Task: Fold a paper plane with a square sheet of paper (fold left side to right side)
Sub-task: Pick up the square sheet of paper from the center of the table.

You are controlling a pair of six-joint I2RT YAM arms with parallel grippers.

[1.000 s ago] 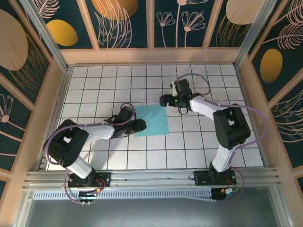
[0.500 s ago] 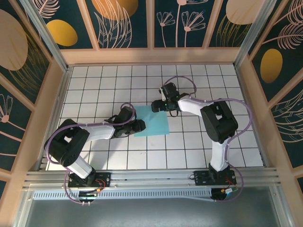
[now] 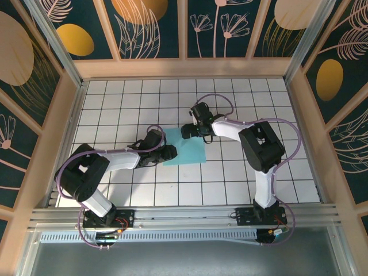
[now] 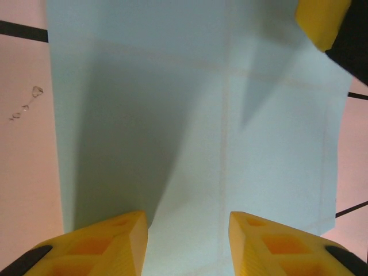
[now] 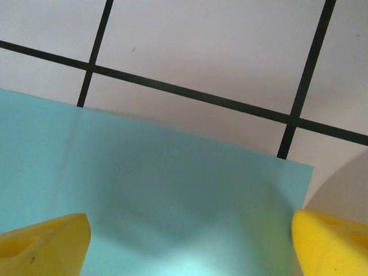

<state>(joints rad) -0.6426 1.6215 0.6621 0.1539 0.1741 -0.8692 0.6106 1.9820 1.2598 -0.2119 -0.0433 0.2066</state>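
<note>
Two empty, unclenched grippers: left gripper (image 3: 168, 153) at the left edge of the square sheet of paper (image 3: 187, 149), flat on the tabletop (image 3: 115, 103); right gripper (image 3: 188, 131) over its far edge. Best pinch that left edge shallowly, then match corners.

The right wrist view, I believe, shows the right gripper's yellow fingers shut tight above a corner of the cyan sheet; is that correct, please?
Not quite: the right gripper is open, its yellow fingers standing wide apart above a corner of the square sheet of paper. The right wrist view shows this.
</note>
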